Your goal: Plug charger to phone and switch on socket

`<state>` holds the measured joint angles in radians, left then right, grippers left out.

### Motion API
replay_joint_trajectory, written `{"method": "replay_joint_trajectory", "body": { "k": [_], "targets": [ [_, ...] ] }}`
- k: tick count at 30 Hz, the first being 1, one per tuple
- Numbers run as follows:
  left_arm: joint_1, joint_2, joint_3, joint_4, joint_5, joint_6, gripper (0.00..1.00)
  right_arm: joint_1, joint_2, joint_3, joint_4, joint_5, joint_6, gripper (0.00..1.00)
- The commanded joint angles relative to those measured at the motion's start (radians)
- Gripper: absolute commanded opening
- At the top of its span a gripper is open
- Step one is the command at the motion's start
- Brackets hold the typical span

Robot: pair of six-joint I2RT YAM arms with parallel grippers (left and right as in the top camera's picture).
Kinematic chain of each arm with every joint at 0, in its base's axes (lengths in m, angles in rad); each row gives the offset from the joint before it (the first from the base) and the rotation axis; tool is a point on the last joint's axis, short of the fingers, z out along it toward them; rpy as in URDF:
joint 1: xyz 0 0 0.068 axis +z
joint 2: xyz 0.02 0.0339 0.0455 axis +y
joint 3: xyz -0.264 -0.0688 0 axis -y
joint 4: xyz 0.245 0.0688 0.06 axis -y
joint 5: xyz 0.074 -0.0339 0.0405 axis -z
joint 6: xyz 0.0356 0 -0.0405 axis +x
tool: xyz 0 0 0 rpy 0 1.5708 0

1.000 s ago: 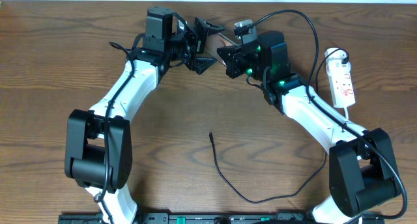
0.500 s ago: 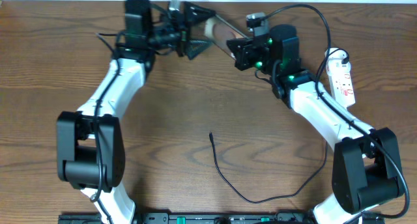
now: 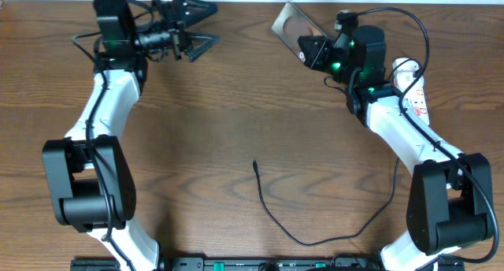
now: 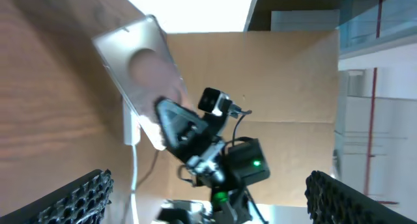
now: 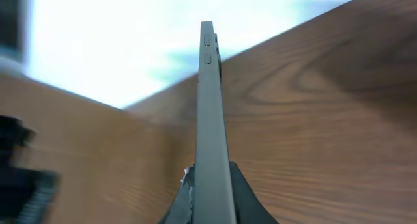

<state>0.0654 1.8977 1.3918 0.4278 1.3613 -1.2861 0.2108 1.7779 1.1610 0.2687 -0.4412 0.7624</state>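
Note:
My right gripper (image 3: 309,49) is shut on the phone (image 3: 290,22) and holds it tilted above the table's far edge. In the right wrist view the phone (image 5: 207,113) shows edge-on, pinched between the fingers (image 5: 208,195). The left wrist view shows the phone's flat face (image 4: 135,61) held by the right gripper (image 4: 174,123). My left gripper (image 3: 194,27) is open and empty at the far left, well apart from the phone. The charger's plug tip (image 3: 255,164) lies mid-table, its thin cable (image 3: 311,243) looping near the front edge. The white socket (image 3: 415,96) lies at the right.
The wooden table (image 3: 236,105) carries the charger cable across its front middle. The right arm's thicker black cables (image 3: 402,23) arc over the socket's far end. A white lead (image 4: 135,178) hangs down in the left wrist view.
My left gripper moved away from the phone to the left. My right gripper carried the phone to the right and a little farther back.

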Motion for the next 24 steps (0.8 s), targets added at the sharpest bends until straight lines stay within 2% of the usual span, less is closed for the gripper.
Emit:
{"method": "replay_joint_trajectory", "body": {
  "k": [1,6,11,18,24],
  "targets": [
    [0.02,-0.02,0.022,0.007,0.013,0.124,0.96,-0.005,-0.008,0.01,0.073,-0.083,0.305,0.01],
    [0.021,-0.02,0.022,0.008,-0.074,0.127,0.96,0.029,-0.008,0.01,0.207,-0.092,0.597,0.01],
    [0.019,-0.02,0.022,0.0,-0.163,0.126,0.96,0.084,-0.008,0.01,0.247,-0.087,0.803,0.01],
    [0.01,-0.02,0.022,0.0,-0.196,0.114,0.96,0.197,-0.008,0.01,0.332,0.037,0.888,0.01],
    [0.0,-0.02,0.022,0.001,-0.217,0.006,0.96,0.291,-0.008,0.01,0.38,0.183,0.929,0.01]
  ]
}}
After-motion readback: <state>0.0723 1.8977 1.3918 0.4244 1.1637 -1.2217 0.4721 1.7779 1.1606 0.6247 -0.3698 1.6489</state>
